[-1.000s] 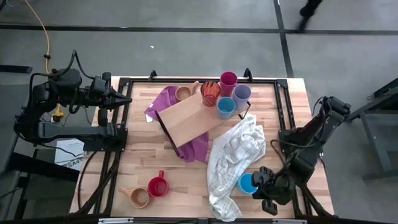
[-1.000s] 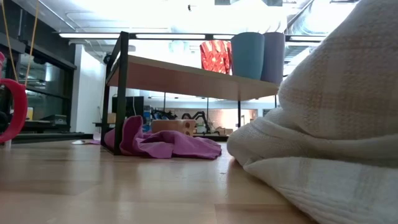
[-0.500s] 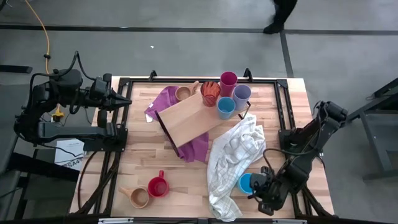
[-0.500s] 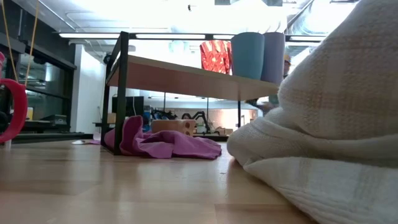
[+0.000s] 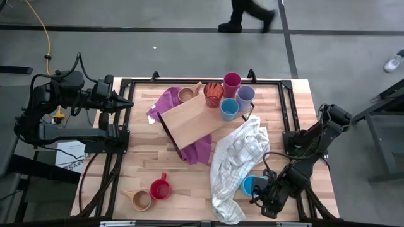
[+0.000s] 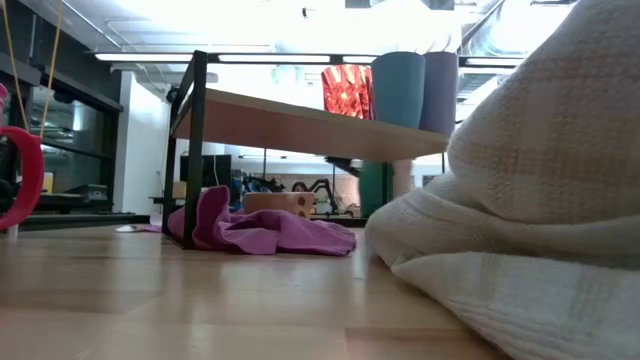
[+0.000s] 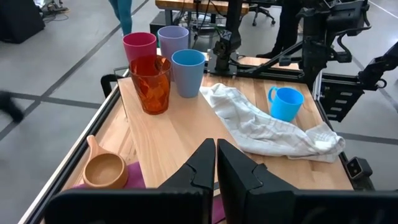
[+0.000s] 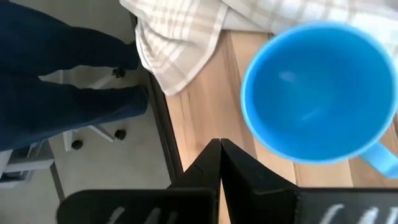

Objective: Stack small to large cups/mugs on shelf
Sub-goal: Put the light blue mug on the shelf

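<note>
At the lower right of the high view, the right gripper hung just beside the blue handled mug, its fingers pressed together and holding nothing. The right wrist view looked straight down into that mug; it stood upright on the wooden table and nothing was inside it. Its handle stuck out away from the table's near edge, and the white checked towel lay crumpled just beside it, running up toward the middle of the frame.

At the lower left of the high view, a red handled mug and a tan handled mug stood side by side, both upright with open mouths showing nothing within.

In the middle, the light-wood shelf sat tilted across the table, partly over a purple cloth. On its far end stood a translucent orange tumbler and a blue cup. A magenta tumbler and a lavender tumbler clustered with them, and whether these two stood on the board could not be told. All four were upright and empty. Another tan handled mug sat on the table beside the cloth.

At the upper left, over the black frame, the left gripper waited with its jaws closed and empty.
</note>
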Controlling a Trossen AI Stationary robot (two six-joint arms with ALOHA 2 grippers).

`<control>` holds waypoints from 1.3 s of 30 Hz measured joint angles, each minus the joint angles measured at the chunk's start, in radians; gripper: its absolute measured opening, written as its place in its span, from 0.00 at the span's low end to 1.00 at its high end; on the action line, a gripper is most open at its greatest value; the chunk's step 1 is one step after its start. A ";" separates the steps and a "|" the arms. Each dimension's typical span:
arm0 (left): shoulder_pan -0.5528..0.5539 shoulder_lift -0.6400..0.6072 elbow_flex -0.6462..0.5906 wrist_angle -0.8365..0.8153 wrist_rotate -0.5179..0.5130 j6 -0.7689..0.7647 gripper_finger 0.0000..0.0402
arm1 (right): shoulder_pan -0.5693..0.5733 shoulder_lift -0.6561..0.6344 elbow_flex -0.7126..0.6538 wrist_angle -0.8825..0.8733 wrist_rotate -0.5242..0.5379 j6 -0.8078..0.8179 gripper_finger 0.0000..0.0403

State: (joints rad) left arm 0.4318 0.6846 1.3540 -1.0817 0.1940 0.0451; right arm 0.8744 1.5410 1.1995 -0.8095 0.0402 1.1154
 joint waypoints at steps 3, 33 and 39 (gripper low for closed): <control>0.000 0.000 0.000 0.000 0.000 0.001 0.01 | -0.009 0.000 0.000 0.006 -0.003 -0.022 0.02; 0.000 0.000 0.000 -0.022 0.027 0.026 0.01 | -0.033 0.089 0.001 0.107 0.016 -0.050 0.10; 0.000 0.000 0.000 -0.022 0.027 0.025 0.01 | -0.037 0.089 0.046 0.021 0.091 -0.077 0.10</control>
State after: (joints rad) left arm 0.4319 0.6846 1.3540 -1.1033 0.2205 0.0704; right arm 0.8374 1.6295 1.2452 -0.7884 0.1312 1.0389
